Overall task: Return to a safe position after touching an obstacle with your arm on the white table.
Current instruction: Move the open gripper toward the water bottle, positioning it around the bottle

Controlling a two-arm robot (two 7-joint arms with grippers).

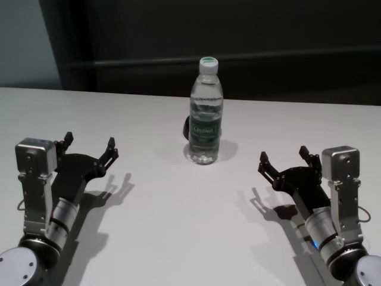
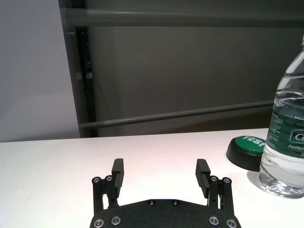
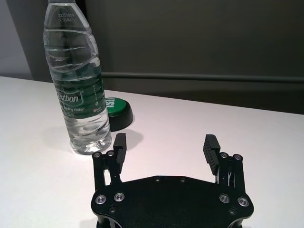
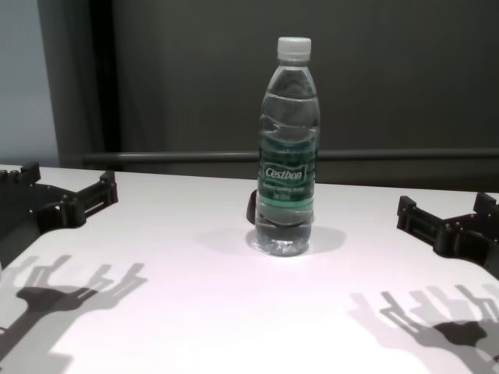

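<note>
The obstacle, a clear water bottle [image 1: 206,113] with a white cap and green label, stands upright at the middle of the white table [image 1: 178,226]. It also shows in the chest view [image 4: 288,148], the left wrist view [image 2: 286,137] and the right wrist view [image 3: 78,85]. My left gripper [image 1: 90,146] hovers open and empty at the table's left, well apart from the bottle. My right gripper [image 1: 284,158] hovers open and empty at the right, also apart from it. Both also show in their wrist views, left [image 2: 161,173] and right [image 3: 165,148].
A low black disc with a green top [image 3: 116,111] lies on the table just behind the bottle; it also shows in the left wrist view [image 2: 247,151]. A dark wall with a horizontal rail [image 4: 156,157] runs behind the table's far edge.
</note>
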